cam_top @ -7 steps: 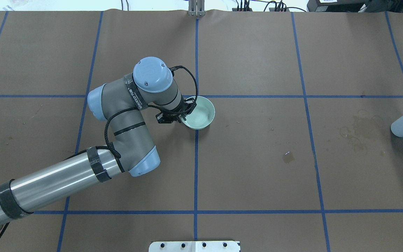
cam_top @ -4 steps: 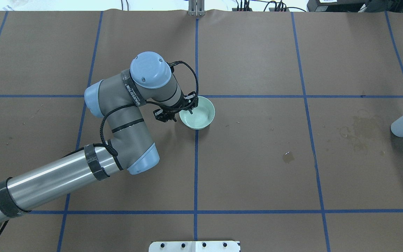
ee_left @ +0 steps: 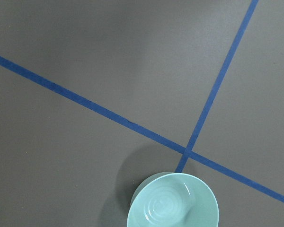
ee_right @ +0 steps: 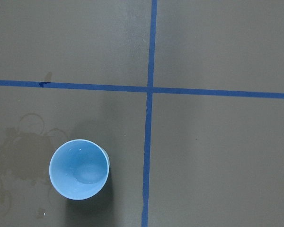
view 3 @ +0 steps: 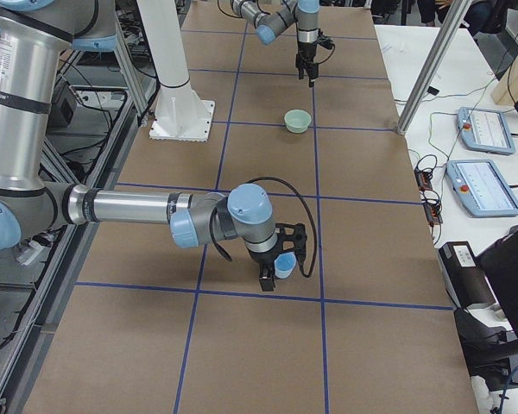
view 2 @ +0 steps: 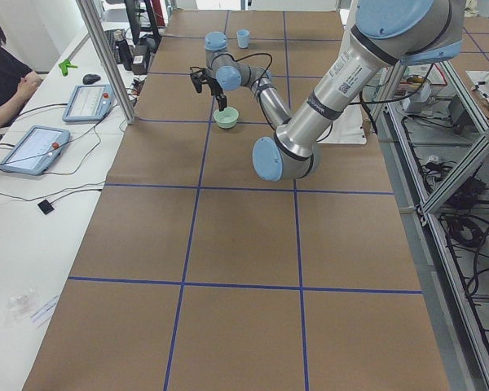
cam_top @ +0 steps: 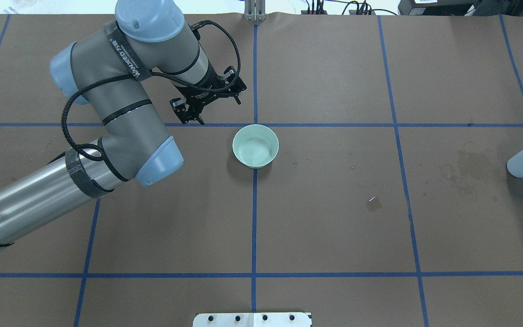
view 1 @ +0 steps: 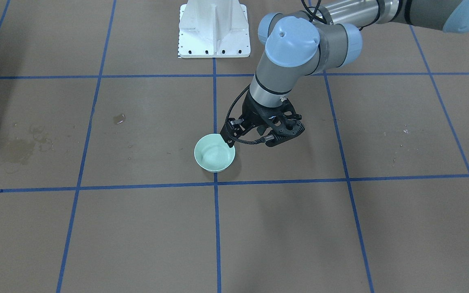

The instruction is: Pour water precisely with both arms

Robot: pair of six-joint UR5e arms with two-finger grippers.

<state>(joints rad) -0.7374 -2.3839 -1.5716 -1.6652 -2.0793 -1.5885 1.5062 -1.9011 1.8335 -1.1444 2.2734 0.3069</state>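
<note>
Brown-papered table [cam_top: 334,227], gridded with blue tape [cam_top: 254,218]. A mint-green bowl [cam_top: 271,140] sits upright at a tape crossing near the middle, and the water [cam_top: 254,151] shows as a pale, ringed pool in its bottom. The left gripper [cam_top: 214,108] hangs above the table beside the bowl, clear of it, fingers spread wide with nothing between them. Far off at the table's end, the right gripper [view 3: 276,274] stands at a light-blue cup [cam_top: 519,164]; it is open above the cup, not gripping it. Damp stains [cam_top: 468,170] mark the paper near the cup.
</note>
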